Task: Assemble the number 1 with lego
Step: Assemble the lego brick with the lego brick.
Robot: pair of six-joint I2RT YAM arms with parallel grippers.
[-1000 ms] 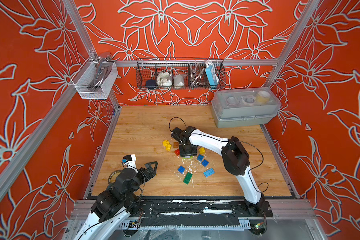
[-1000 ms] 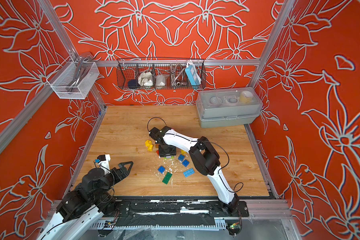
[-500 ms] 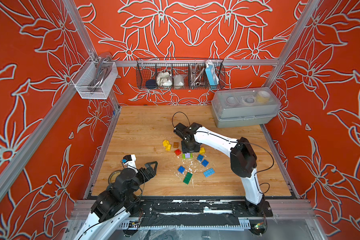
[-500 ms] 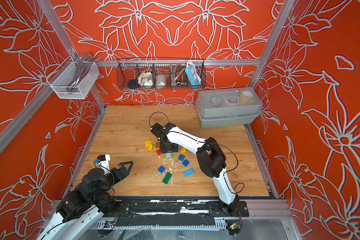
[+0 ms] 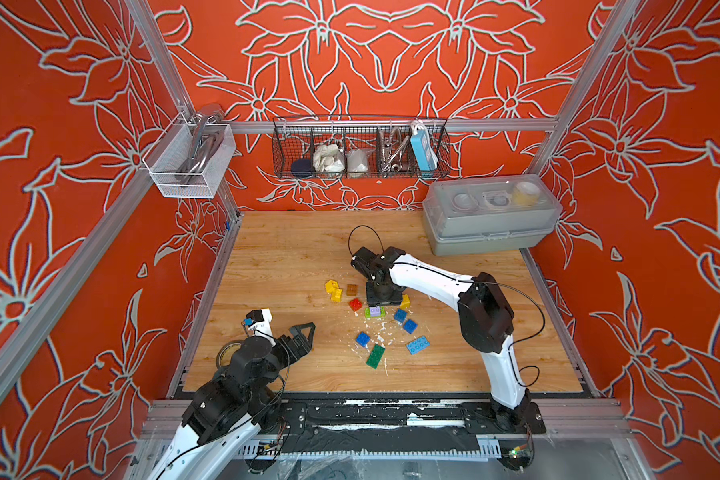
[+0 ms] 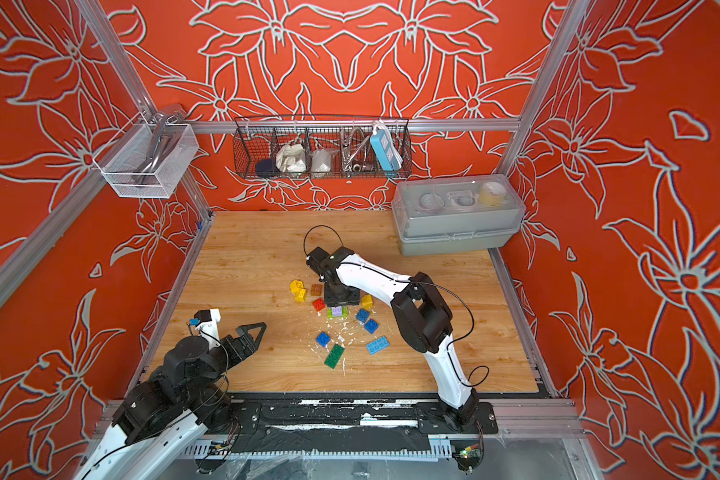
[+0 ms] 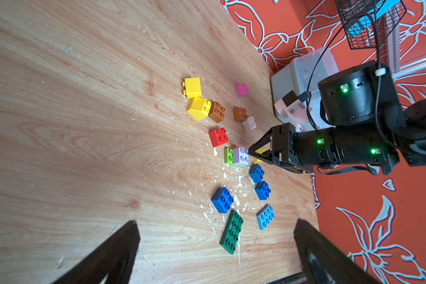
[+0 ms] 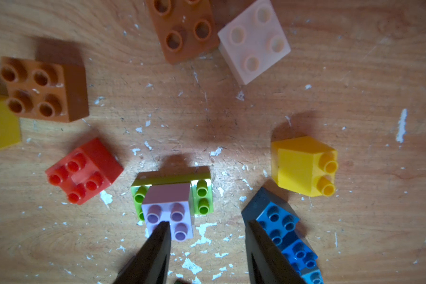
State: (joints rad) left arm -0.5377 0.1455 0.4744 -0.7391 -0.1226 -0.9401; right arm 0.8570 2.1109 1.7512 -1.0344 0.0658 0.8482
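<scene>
Near the middle of the wooden table [image 5: 292, 249], a small lilac studded plastic brick [image 8: 167, 214] sits on a flat lime plastic plate [image 8: 202, 196], with lime studs free on both sides of it. A second ago the right gripper [image 8: 207, 223] covered this spot in both top views. Now it has drawn slightly back and the pair shows clearly beside it. Its jaws stand partly open, a little narrower than before, and hold nothing. One fingertip is just at the lilac brick, and I cannot tell if it touches. I judge that this brick was just placed, so the number 1 is only begun.

Around it lie loose pieces: a red square brick [image 8: 84, 171], a yellow brick [image 8: 300, 167] on its side, dark blue bricks [image 8: 276, 221] and, further off, a long dark green plate [image 5: 376, 356]. The left gripper [image 5: 303, 328] waits wide open and empty, well apart.
</scene>
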